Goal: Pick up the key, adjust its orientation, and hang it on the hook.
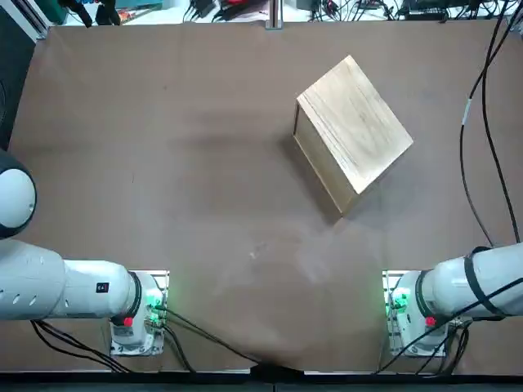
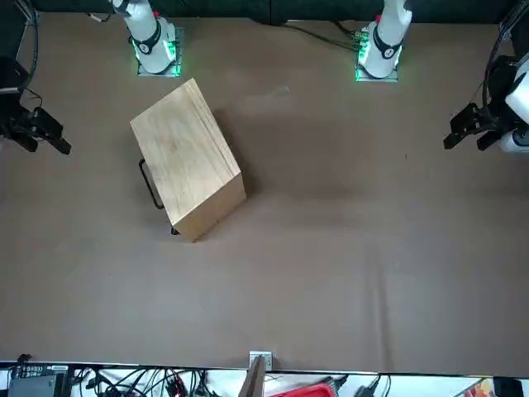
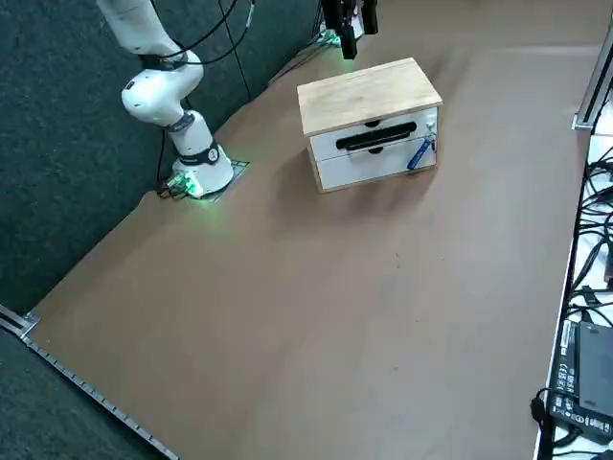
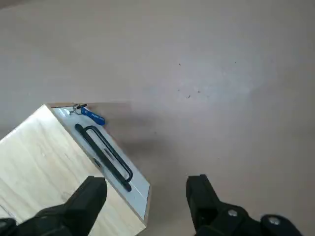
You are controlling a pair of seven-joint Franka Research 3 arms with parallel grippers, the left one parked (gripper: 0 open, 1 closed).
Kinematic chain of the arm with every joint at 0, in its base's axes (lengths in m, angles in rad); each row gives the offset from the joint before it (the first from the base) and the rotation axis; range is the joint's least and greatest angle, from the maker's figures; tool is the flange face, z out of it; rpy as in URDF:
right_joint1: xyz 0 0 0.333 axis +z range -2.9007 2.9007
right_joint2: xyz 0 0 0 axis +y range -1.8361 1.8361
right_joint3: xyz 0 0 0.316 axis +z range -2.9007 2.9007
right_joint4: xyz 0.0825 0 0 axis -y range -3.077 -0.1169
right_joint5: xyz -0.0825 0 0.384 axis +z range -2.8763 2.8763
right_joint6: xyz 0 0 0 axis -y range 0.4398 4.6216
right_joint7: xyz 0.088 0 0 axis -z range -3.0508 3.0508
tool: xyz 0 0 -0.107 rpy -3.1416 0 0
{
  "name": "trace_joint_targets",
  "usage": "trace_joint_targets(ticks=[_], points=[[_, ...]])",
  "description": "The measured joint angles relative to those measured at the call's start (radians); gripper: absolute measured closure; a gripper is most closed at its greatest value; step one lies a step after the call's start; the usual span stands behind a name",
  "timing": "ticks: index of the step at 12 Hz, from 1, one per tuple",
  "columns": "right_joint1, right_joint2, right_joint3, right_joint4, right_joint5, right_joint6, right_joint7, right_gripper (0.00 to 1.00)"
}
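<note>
Jaws spread and empty on your right gripper (image 4: 147, 199), above the wooden box (image 4: 54, 172).
Key (image 4: 92, 117) already hangs at the box front's 11 o'clock corner; nothing seems left.

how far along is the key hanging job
It looks done or nearly so: a small blue-tagged key hangs at the upper corner of the wooden box's front panel, beside the black handle, though the hook itself is too small to make out. Nothing is in hand: the right gripper is open and empty above the box. Little seems left.
</note>
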Motion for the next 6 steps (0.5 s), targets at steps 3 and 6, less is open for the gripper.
trace_joint_targets(ticks=[3,6], points=[[0.007,0.0,-0.003,0.0,0.0,0.0,0.0,0.0],[0.013,0.0,-0.003,0.0,0.0,-0.001,0.0,0.0]])
